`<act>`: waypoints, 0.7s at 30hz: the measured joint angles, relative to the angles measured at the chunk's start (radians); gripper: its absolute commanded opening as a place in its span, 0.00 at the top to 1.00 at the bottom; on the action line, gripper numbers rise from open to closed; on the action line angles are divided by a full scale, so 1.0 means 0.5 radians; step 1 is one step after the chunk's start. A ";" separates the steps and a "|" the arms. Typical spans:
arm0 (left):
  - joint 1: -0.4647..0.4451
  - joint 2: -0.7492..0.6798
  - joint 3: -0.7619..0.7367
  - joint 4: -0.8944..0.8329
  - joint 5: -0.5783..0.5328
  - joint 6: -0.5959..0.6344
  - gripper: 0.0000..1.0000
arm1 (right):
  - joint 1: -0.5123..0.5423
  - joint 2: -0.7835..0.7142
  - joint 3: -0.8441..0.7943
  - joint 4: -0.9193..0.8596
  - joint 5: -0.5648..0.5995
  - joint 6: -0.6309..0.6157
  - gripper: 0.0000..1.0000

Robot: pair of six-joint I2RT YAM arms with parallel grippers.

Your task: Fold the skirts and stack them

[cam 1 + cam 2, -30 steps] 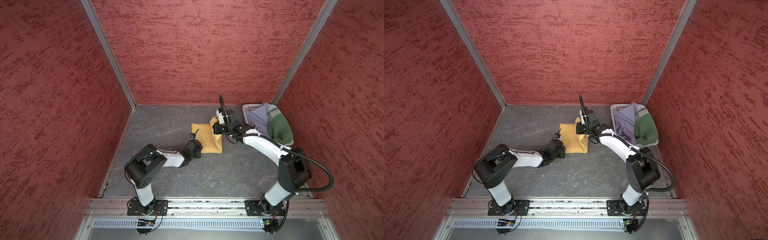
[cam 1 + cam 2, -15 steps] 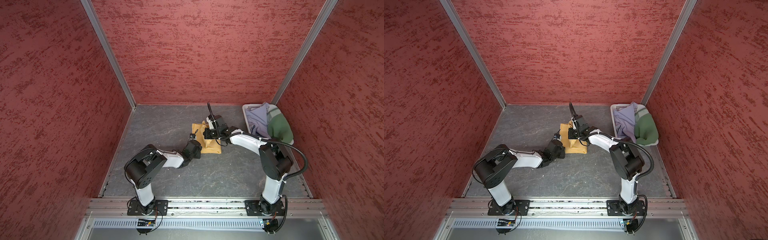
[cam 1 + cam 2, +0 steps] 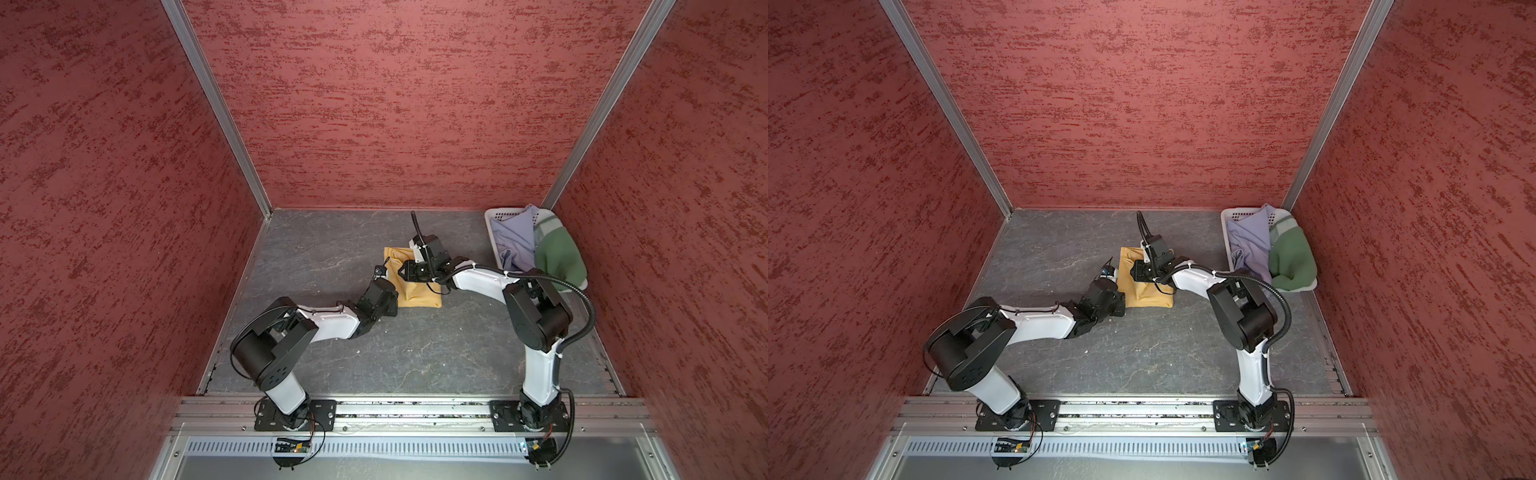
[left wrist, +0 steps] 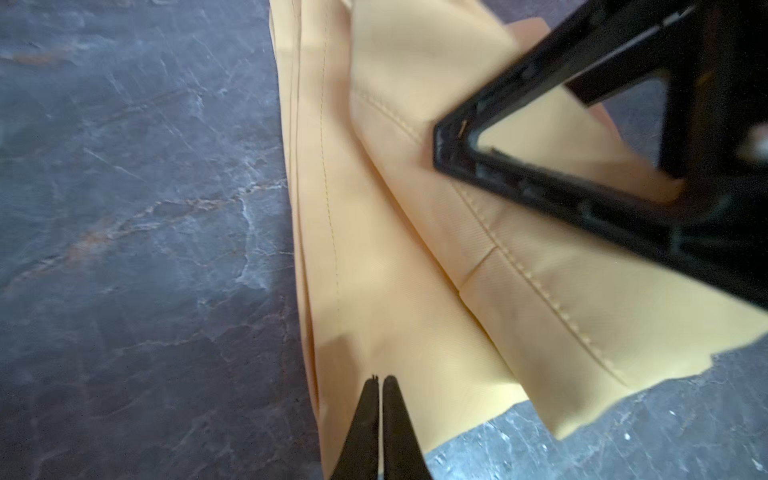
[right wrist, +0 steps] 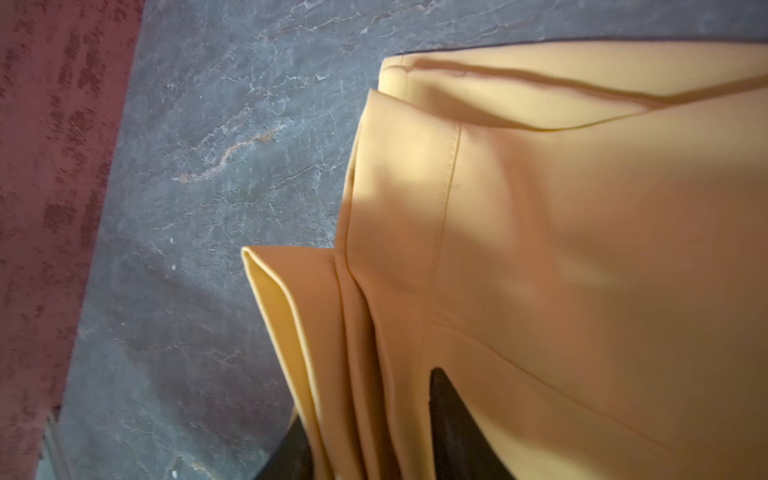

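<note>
Yellow skirt (image 3: 415,286) lies part-folded at the centre of the table (image 3: 332,249). Left end effector (image 4: 379,382) is pinched closed at its 9 o'clock edge. Right end effector (image 5: 365,403) straddles the folds, jaws apart, grip possibly loose. If you lift away now, snagged cloth could pull the fold open.

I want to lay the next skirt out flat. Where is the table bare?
Bare table: the near stretch between the yellow skirt and the front rail; also the far-left corner. Crowded: the middle, where left pincer and right pincer meet on that skirt, and the strip by the basket, which the right arm overhangs.
</note>
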 measured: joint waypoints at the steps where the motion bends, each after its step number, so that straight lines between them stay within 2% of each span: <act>1: 0.014 -0.052 -0.011 -0.015 0.001 0.001 0.89 | -0.001 -0.002 0.000 -0.001 -0.015 -0.002 0.49; 6: 0.104 -0.359 -0.086 -0.105 0.000 0.001 0.86 | -0.018 -0.075 -0.002 -0.002 -0.097 -0.031 0.40; 13: 0.175 -0.730 -0.126 -0.264 0.003 0.019 0.83 | -0.083 -0.401 -0.079 0.055 -0.159 -0.047 0.40; 17: 0.139 -0.745 -0.076 -0.338 0.017 0.047 0.82 | -0.127 -0.549 -0.162 0.070 -0.147 -0.067 0.43; 21: 0.021 -0.615 0.034 -0.358 0.030 0.075 0.82 | -0.150 -0.574 -0.279 0.061 -0.125 -0.087 0.50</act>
